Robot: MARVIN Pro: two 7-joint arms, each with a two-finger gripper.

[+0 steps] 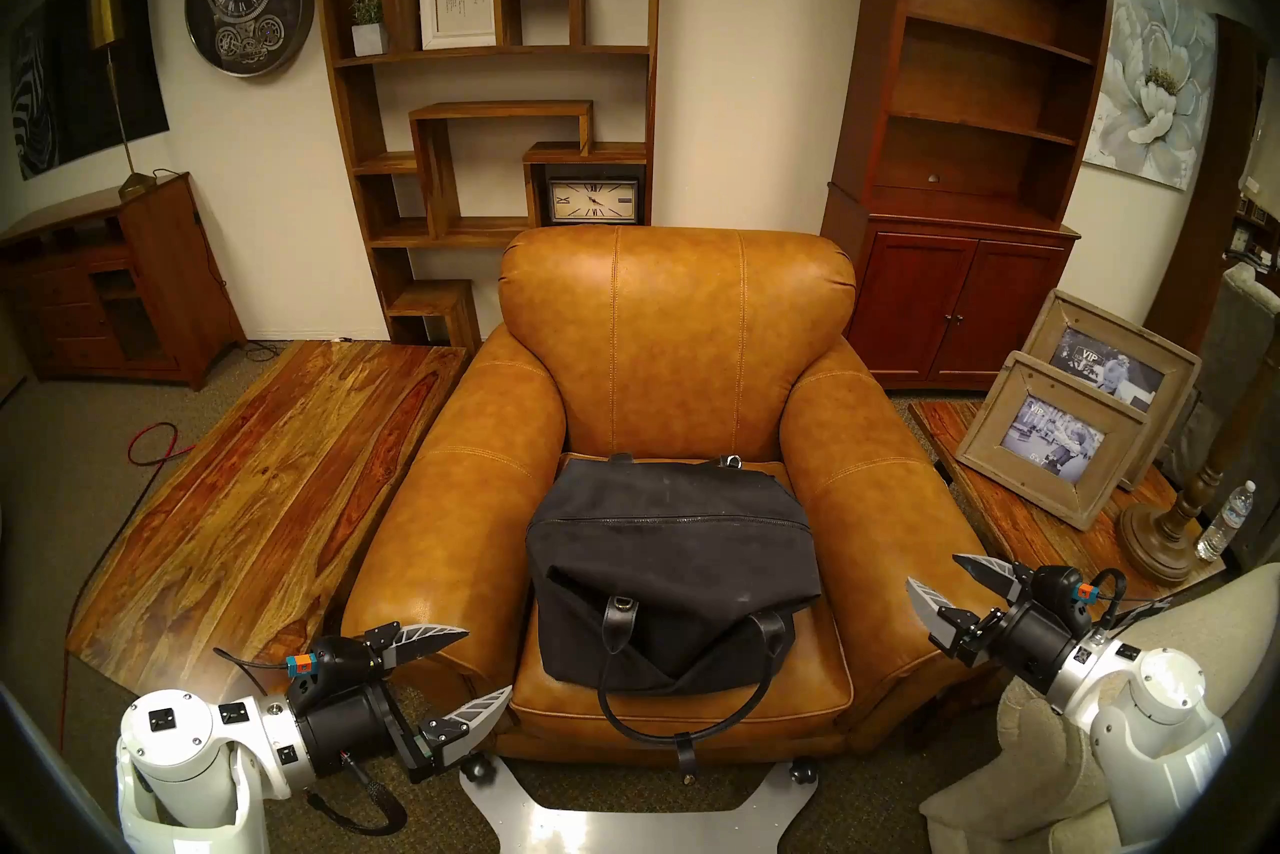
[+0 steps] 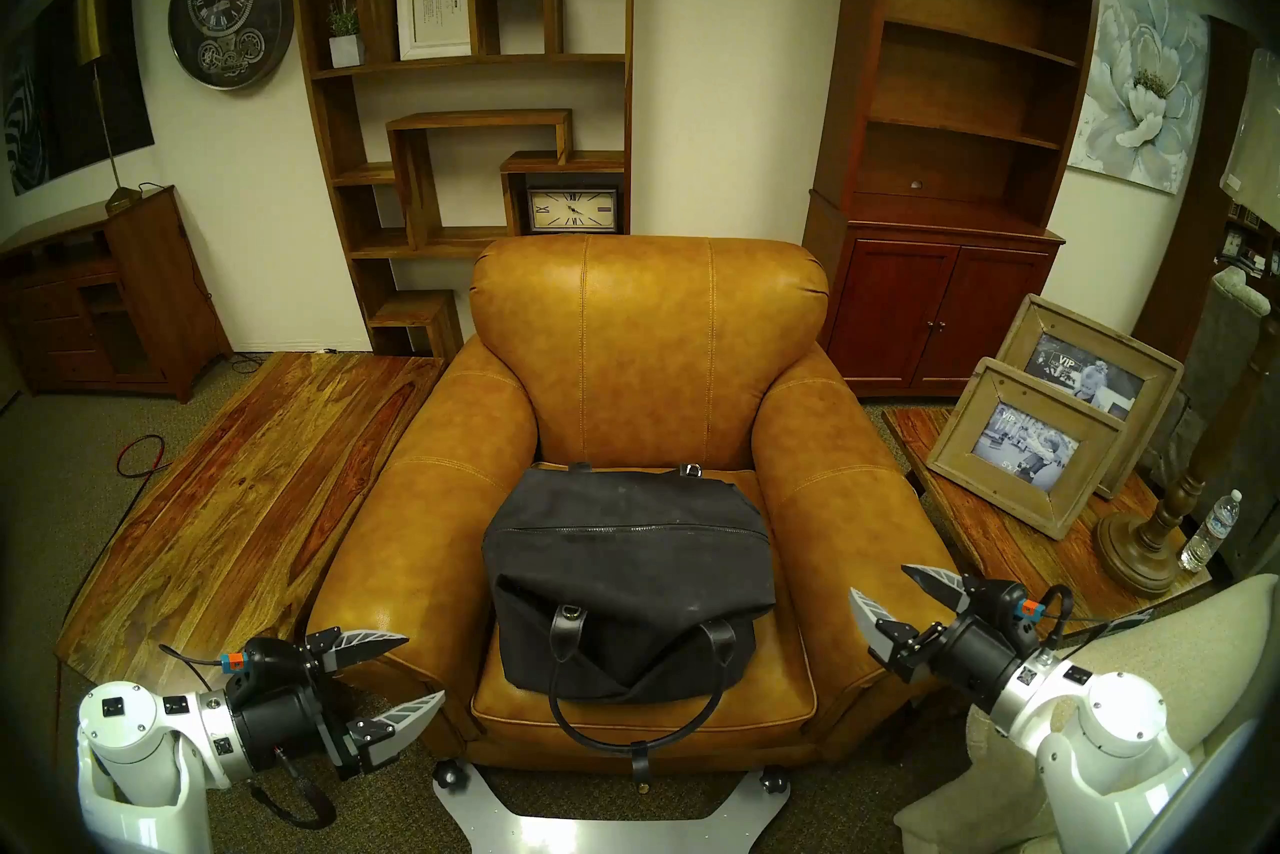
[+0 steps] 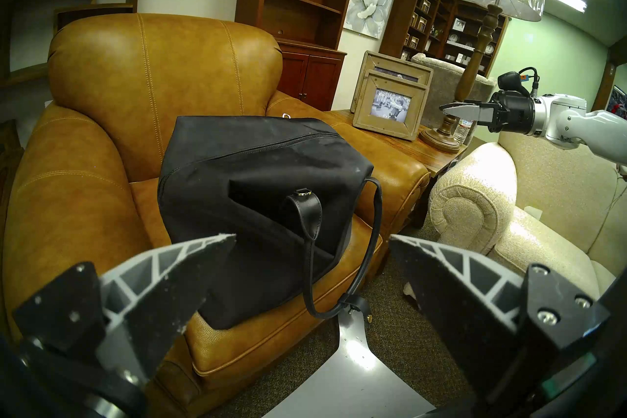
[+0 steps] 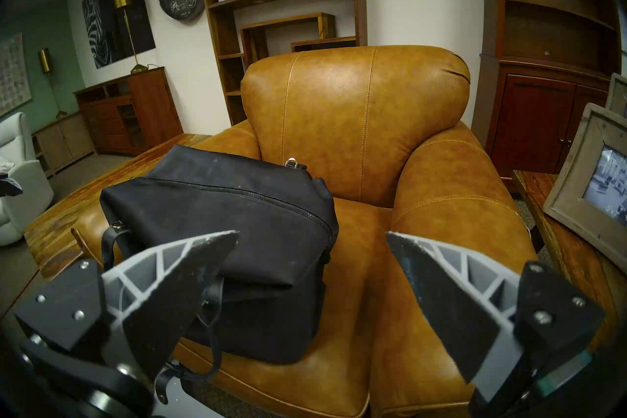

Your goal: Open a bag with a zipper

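On the seat cushion of a tan leather armchair [image 1: 675,346] sits the bag [image 1: 668,568] — black canvas, nearly as wide as the seat, its back edge close to the chair's backrest and its front slumped toward the cushion's front edge. Wooden tables flank the chair: a long plank-topped one [image 1: 263,485] on the robot's left, and a smaller side table [image 1: 1025,527] on the right carrying two framed photos [image 1: 1053,450], a lamp base [image 1: 1163,534] and a water bottle [image 1: 1224,520].

Across the bag's top runs the zipper [image 1: 668,520], a dark line spanning almost the full width; it looks closed along its length, though the pull is too small to make out. One black leather handle [image 1: 686,679] loops down from the bag's front, over the cushion edge, and hangs in front of the chair. A metal ring [image 1: 732,462] shows at the bag's rear edge.

Both arms hover off the chair's front corners, well apart from the bag. The left gripper [image 1: 488,665] points in toward the chair beside the left armrest, its fingers spread wide and empty. The right gripper [image 1: 931,572] hangs over the right armrest's front — likewise released, jaws wide, holding nothing.
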